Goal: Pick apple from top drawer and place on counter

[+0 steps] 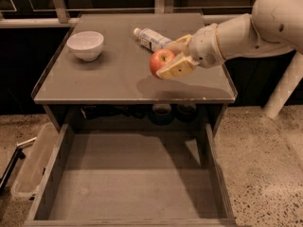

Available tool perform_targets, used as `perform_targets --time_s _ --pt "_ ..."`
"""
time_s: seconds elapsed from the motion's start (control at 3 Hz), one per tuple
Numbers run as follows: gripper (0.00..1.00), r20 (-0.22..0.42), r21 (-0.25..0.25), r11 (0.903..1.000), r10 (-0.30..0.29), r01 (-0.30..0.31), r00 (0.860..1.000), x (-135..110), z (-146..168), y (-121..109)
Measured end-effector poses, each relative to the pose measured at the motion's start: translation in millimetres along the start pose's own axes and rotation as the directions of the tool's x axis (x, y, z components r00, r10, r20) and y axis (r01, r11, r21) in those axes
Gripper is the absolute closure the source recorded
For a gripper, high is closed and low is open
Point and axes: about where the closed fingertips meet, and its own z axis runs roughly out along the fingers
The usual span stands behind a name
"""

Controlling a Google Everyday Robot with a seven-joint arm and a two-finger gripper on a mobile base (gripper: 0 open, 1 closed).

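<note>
A: Where's the gripper?
B: The gripper [165, 60] is over the counter [109, 79], in the right half and nearer the front edge than the back. The white arm [246, 27] comes in across the right edge.

A: Holding anything?
B: Yep, clamped on the apple [160, 60]. One tan finger [176, 68] sits below it and the other is behind it on the far side. The apple's red w/ a yellowish patch and the stem dip faces up.

A: Is the apple on the surface or in the air?
B: Prob. in the air. Its shadow [161, 86] lies on the counter toward the front edge, w/ a gap btwn the two. Can't be sure from this angle, tho.

A: And the drawer?
B: The top drawer [128, 178] is pulled out below the counter's front edge. Its flat bottom and low side walls are showing.

A: Other stuff?
B: A white bowl [85, 45] stands upright near the back-left corner. A plastic bottle [151, 38] lies on its side near the middle of the back edge, just behind the gripper. Can't tell if they touch. A clear plastic bin [31, 167] sits on the speckled floor [265, 164], just beside the drawer's left wall.
</note>
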Motion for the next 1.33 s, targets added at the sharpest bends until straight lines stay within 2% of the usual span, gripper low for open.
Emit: perform_targets --time_s 0.33,0.67,1.0,1.33 --pt "1.00 0.076 0.015 0.9996 0.024 -0.025 0.997 -5.7 9.1 -38.7" --pt "1.00 0.108 0.064 0.9928 0.094 -0.102 0.990 9.6 10.3 -68.1" --pt "1.00 0.106 0.079 0.9816 0.165 -0.174 0.981 31.5 18.4 -76.0" --pt "1.00 0.083 0.086 0.9719 0.212 -0.219 0.974 54.3 28.3 -74.0"
